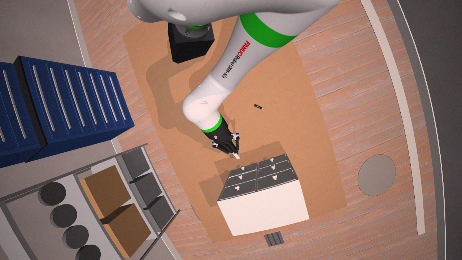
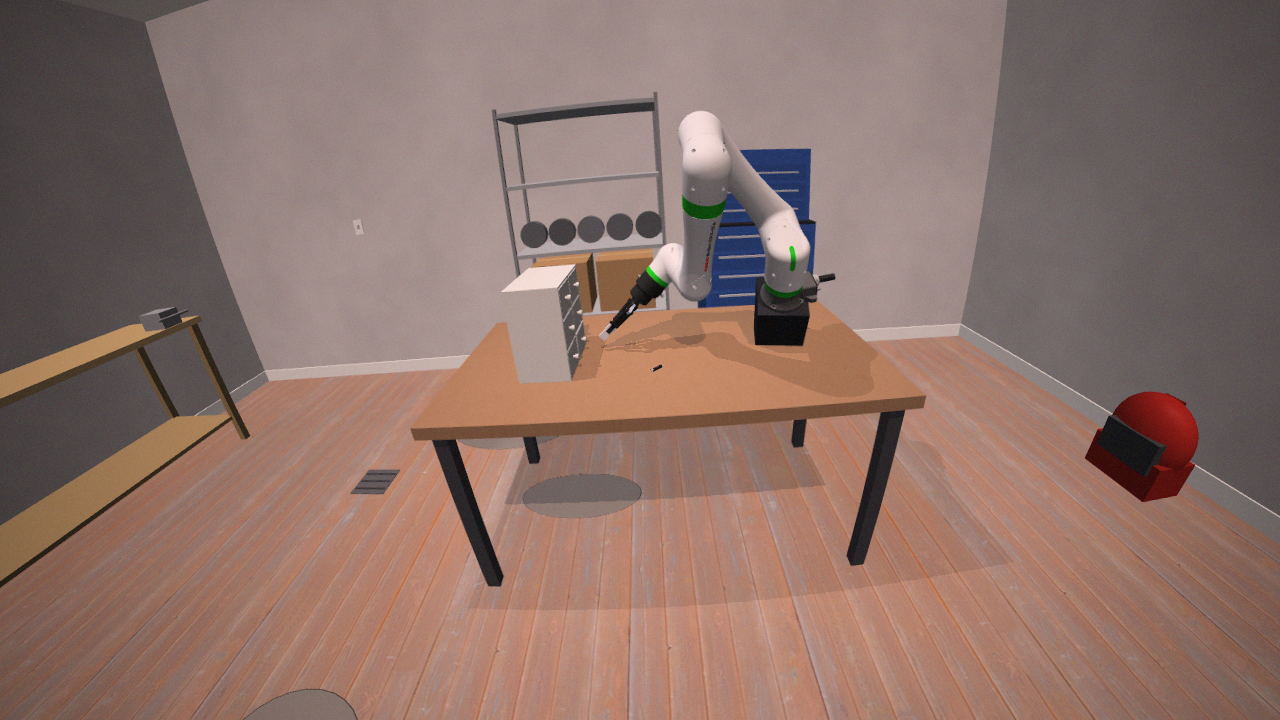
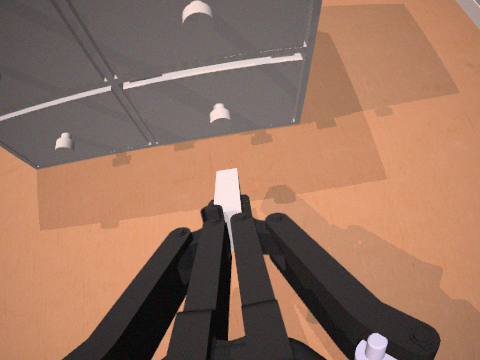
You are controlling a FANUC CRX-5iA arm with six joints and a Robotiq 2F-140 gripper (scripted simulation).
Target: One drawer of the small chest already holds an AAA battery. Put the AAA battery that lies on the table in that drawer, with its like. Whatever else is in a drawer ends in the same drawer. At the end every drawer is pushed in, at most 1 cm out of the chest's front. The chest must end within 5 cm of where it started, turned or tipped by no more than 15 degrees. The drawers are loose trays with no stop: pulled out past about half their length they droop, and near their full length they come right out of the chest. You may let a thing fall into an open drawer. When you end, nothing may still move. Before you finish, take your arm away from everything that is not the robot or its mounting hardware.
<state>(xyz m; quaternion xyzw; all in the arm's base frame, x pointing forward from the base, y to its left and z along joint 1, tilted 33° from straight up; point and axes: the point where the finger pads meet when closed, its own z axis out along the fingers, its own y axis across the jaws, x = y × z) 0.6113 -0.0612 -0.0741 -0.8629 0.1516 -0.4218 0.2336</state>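
Note:
The AAA battery (image 1: 258,106) (image 2: 657,368), dark with a light end, lies on the table away from the chest; it is not in the wrist view. The small chest (image 1: 264,207) (image 2: 539,344) (image 3: 270,95) stands upright, white with dark drawer fronts and white knobs. Its drawers look pushed in, and their contents are hidden. My gripper (image 1: 237,155) (image 2: 605,334) (image 3: 229,185) is shut with nothing between its fingers. Its white fingertips are a short way in front of the bottom-row knob (image 3: 220,115), with a visible gap in the wrist view.
Another bottom-row knob (image 3: 65,142) is to the left in the wrist view, and a higher knob (image 3: 197,14) is above. The robot's black base (image 1: 191,48) (image 2: 780,324) stands on the table (image 1: 310,155) (image 2: 716,402). Shelving (image 2: 581,181) and a blue cabinet (image 1: 77,135) stand beyond the table.

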